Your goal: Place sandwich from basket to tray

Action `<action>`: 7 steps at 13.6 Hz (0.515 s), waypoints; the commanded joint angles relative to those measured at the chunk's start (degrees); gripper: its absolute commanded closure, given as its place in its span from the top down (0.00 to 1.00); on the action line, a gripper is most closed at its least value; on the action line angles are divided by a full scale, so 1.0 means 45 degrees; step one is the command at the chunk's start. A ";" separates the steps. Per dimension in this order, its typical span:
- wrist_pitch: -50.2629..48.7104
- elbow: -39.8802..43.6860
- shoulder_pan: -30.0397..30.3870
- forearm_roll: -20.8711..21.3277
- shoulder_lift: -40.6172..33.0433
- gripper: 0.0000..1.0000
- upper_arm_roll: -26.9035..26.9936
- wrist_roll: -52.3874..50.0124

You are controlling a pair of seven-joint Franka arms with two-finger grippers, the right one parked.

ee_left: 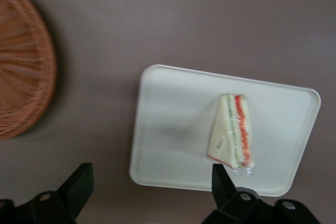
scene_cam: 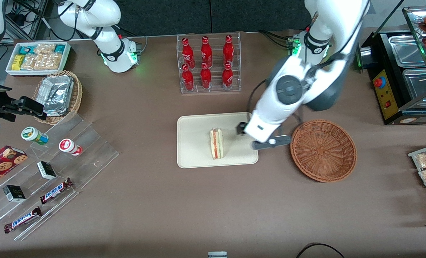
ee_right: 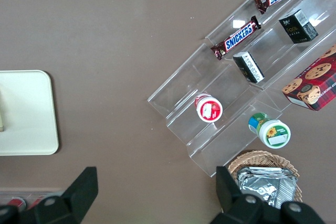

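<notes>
Sandwich [scene_cam: 217,144] lies on tray [scene_cam: 195,157], placed | basket [scene_cam: 323,150] holds nothing | gripper [ee_left: 152,195] released, empty (hangs above the tray's edge nearest basket) | we judge retreat is the step: swing sideways toward the basket, clear of the sandwich.

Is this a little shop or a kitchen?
Probably a pretend snack shop: red soda bottles in a rack, Snickers bars on clear shelves. The gripper hangs open above the tray holding the sandwich.
</notes>
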 commanded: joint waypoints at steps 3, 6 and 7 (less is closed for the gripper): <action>-0.2832 -0.0283 -0.0091 -0.0119 -0.2032 0.99 0.2725 0.2344; -0.4123 -0.0245 -0.0091 -0.0041 -0.2698 0.99 0.4542 0.4921; -0.4398 -0.0051 -0.0111 -0.0041 -0.2815 0.99 0.5108 0.5528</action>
